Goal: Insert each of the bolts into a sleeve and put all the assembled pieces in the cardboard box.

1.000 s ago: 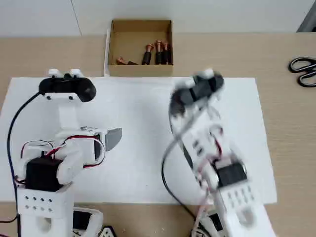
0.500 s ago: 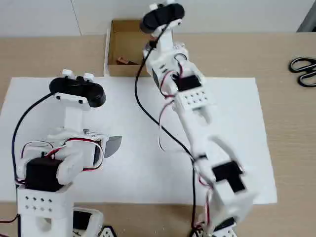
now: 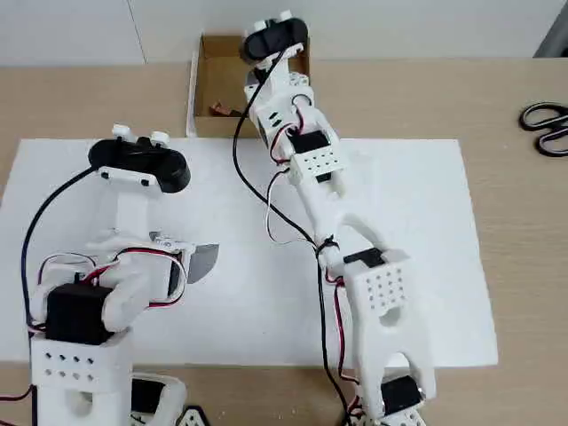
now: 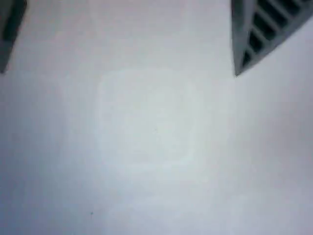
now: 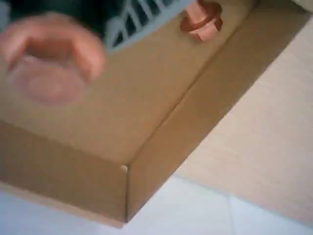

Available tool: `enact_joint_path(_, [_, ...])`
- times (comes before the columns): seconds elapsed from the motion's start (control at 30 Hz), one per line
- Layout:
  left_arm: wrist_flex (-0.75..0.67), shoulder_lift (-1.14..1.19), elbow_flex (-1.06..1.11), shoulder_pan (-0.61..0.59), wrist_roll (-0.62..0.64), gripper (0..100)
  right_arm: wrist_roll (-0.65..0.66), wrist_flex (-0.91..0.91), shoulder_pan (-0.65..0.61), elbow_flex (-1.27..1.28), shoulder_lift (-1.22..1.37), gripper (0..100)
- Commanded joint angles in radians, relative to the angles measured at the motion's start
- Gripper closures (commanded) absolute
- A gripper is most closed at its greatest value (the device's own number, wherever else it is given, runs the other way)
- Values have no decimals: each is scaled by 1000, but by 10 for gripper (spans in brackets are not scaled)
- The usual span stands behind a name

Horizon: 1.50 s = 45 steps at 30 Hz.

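At the near edge of the counter [image 3: 426,98], two white arms are set side by side, with a white sheet [image 3: 426,222] spread before them. The left arm [image 3: 115,266] is folded close to its base. The left tool [image 3: 200,259] is held low over bare sheet, opened wide, with nothing gripped. In the left wrist view its two grey fingers [image 4: 259,29] are seen at opposite edges, with plain white sheet between them.

The right arm [image 3: 315,169] is stretched across the sheet to the far side, where the right tool [image 3: 273,43] is placed over the cardboard box [image 3: 213,84]. Whether that tool is wide, narrow or holding something cannot be told. In the right wrist view a blurred copper-coloured shape [image 5: 46,61] is seen very close to the camera, above the box floor. A copper-coloured piece [image 5: 200,20] is seen lying on that floor beside a wall. In the high view the same copper-coloured piece [image 3: 222,110] is seen in the box's near left corner.

The box is set on the counter just beyond the sheet's far edge. Scissors [image 3: 546,124] are laid at the far right, well apart.
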Motion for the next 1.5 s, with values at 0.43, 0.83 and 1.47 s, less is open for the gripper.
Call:
enact_joint_path(0.43, [3, -20, -38, -8, -9, 720, 11, -21, -51, -407, 302, 905])
enact_joint_path(0.83, [3, -20, -38, -8, -9, 720, 15, -21, -51, -417, 335, 779])
enact_joint_path(1.47, [-25, -20, -44, -8, -12, 718, 15, 682, 74, -1066, 314, 777])
